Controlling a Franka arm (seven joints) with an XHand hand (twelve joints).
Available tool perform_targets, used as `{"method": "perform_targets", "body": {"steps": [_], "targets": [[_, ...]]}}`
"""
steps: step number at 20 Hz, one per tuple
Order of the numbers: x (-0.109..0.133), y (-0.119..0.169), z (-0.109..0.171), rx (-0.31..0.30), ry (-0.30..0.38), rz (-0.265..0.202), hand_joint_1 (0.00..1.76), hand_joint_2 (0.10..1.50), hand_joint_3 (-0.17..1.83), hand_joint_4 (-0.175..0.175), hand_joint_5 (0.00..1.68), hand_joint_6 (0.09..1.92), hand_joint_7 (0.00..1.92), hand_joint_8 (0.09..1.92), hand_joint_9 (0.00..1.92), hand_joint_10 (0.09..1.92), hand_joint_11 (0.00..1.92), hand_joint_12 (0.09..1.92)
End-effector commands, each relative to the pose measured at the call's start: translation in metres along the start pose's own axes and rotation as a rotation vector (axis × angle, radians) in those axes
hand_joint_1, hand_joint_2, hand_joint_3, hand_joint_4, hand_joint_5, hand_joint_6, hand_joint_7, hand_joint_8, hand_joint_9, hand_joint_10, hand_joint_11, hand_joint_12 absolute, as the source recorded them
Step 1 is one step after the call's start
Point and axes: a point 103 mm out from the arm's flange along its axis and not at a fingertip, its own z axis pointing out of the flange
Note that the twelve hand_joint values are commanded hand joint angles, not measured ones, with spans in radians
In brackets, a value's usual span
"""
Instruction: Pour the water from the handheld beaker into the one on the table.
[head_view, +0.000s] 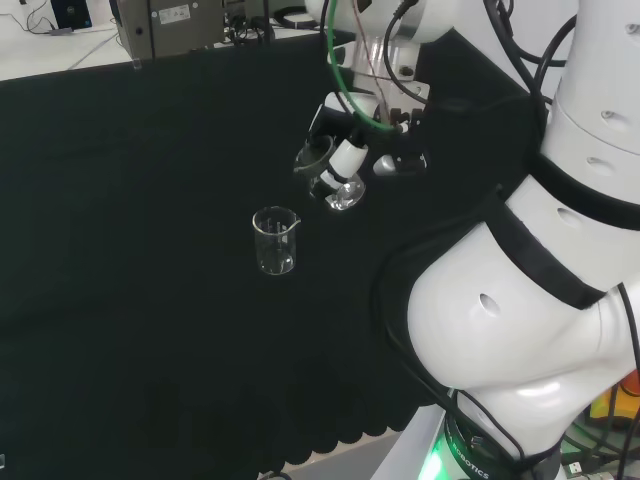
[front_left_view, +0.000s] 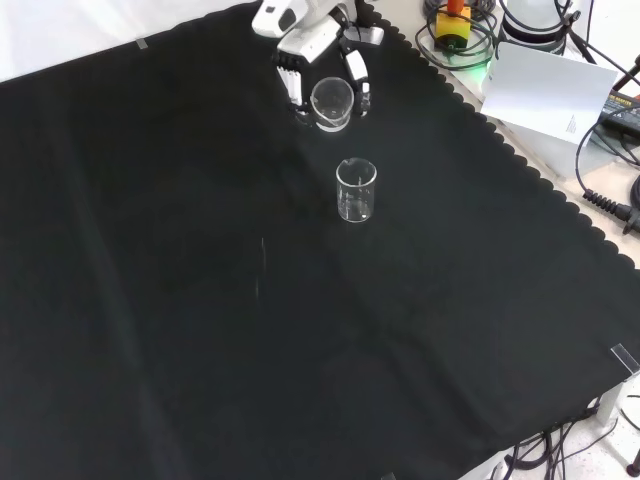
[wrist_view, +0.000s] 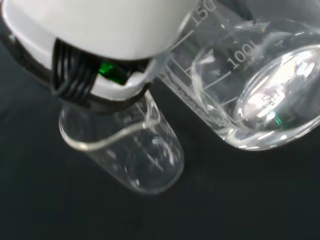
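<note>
Plainly the main risk is a spill: the black and white robot hand (front_left_view: 318, 45), at the upper middle of the front view, has its fingers curled round the tilted clear glass beaker with printed graduations (front_left_view: 332, 103), and that beaker hangs above and apart from the upright clear glass beaker with a pouring lip (front_left_view: 356, 190) standing on the black-cloth counter (front_left_view: 200, 300) just below it in the frame. If the tilt grows before the two mouths line up, I judge the water would land on the cloth between them. In the head view the held beaker (head_view: 330, 172) sits up and to the right of the standing beaker (head_view: 275, 240), clearly offset. A lowered rim could also knock the light standing beaker over.

How much water the held beaker carries is hard to make out; the wrist view shows glints near its base (wrist_view: 270, 105) but no clear level. The standing beaker (wrist_view: 130, 150) looks empty. A white part of the robot hand covers its rim there.
</note>
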Motion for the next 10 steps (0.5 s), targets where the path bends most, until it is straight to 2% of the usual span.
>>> {"method": "perform_targets", "body": {"steps": [1, 4, 10], "targets": [[0.0242, 0.0005, 0.0111, 0.089, -0.198, -0.006, 1.44, 0.57, 0.66, -0.175, 1.46, 0.27, 1.41, 0.39, 1.66, 0.09, 1.48, 0.59], [0.028, 0.0024, 0.0113, 0.113, -0.262, 0.006, 1.44, 0.56, 0.66, -0.175, 1.47, 0.27, 1.41, 0.39, 1.66, 0.09, 1.48, 0.59], [0.0299, 0.004, 0.0142, 0.154, -0.337, 0.044, 1.44, 0.55, 0.68, -0.175, 1.47, 0.26, 1.43, 0.36, 1.67, 0.09, 1.49, 0.59]]}}
